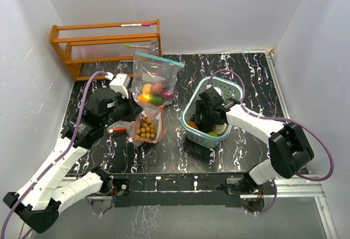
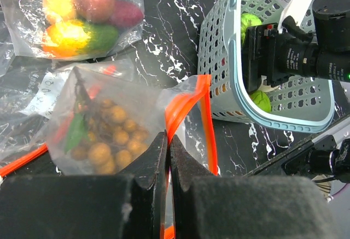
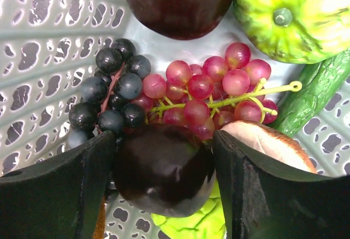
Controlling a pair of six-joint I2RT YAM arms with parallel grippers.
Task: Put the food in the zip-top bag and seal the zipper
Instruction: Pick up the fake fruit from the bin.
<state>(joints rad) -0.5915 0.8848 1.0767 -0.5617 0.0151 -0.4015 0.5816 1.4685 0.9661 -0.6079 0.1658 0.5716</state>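
My left gripper [image 2: 167, 139] is shut on the orange zipper edge of a clear zip-top bag [image 2: 109, 124] that holds brown nuts and a green leaf; in the top view the bag [image 1: 146, 128] lies just right of this gripper [image 1: 124, 128]. My right gripper [image 1: 205, 120] is down inside the teal basket [image 1: 229, 94]. In the right wrist view its fingers [image 3: 164, 138] are closed against both sides of a dark purple round fruit [image 3: 161, 170]. Red grapes [image 3: 213, 91], dark grapes [image 3: 109, 91], a striped green melon [image 3: 295, 15] and a cucumber [image 3: 317, 91] lie around it.
A second clear bag [image 1: 156, 80] with a teal zipper stands behind, holding orange, red and green fruits [image 2: 82, 15]. A wooden rack [image 1: 106, 45] stands at the back left. White walls enclose the black marbled table [image 1: 257, 75]. The right arm [image 2: 295, 53] reaches over the basket rim [image 2: 219, 58].
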